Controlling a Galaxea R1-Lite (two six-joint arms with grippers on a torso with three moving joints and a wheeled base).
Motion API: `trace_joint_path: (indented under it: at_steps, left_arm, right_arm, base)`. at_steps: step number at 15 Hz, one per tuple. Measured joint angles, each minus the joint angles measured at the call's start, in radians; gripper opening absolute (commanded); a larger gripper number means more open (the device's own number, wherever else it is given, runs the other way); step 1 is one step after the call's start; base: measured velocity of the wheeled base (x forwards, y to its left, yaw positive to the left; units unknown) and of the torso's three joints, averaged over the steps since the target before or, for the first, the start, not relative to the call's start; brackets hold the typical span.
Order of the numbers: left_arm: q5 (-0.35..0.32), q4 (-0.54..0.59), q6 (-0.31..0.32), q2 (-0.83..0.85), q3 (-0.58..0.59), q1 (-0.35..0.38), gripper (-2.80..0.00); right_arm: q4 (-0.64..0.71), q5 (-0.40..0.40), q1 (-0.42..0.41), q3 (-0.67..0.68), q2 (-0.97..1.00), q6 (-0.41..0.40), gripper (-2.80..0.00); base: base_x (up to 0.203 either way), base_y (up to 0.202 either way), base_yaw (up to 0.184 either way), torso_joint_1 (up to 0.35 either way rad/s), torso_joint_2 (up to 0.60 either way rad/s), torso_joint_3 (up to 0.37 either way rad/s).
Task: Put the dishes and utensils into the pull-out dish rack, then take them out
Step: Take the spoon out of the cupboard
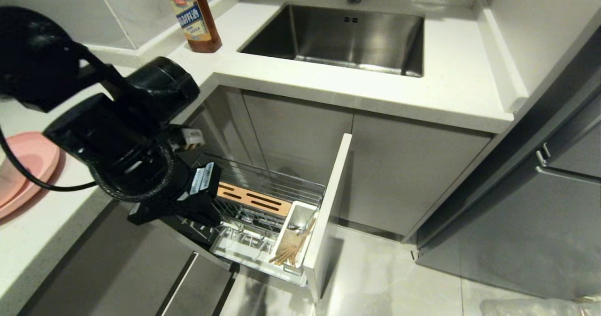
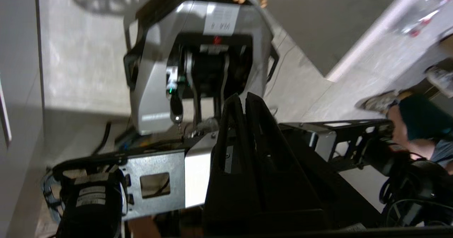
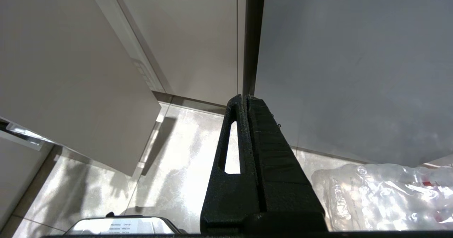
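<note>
The pull-out dish rack stands drawn out under the counter, its narrow door front at its right end. In it lie a slotted wooden block and a white utensil cup holding the chopsticks. A pink plate rests on the counter at the far left. My left arm hangs over the rack's left end. The left gripper is shut and empty, turned back towards my own base. My right gripper is shut on nothing, down by the floor, outside the head view.
A steel sink is set in the white counter, with a brown sauce bottle at its left. Grey cabinet fronts stand at the right. A clear plastic bag lies on the floor. A person's legs show beside my base.
</note>
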Motion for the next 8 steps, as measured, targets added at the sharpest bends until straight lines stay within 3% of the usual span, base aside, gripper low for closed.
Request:
trace_joint_path:
  at_steps: [3, 8]
  left_arm:
    - [-0.037, -0.003, -0.001, 0.088, 0.037, 0.000, -2.80]
    - [-0.164, -0.040, 0.008, 0.190, 0.101, 0.027, -2.80]
  right_arm:
    - [0.000, 0.000, 0.000, 0.000, 0.000, 0.000, -2.80]
    - [0.000, 0.000, 0.000, 0.000, 0.000, 0.000, -2.80]
  base:
    - [0.000, 0.000, 0.000, 0.000, 0.00, 0.000]
    - [0.000, 0.000, 0.000, 0.000, 0.00, 0.000]
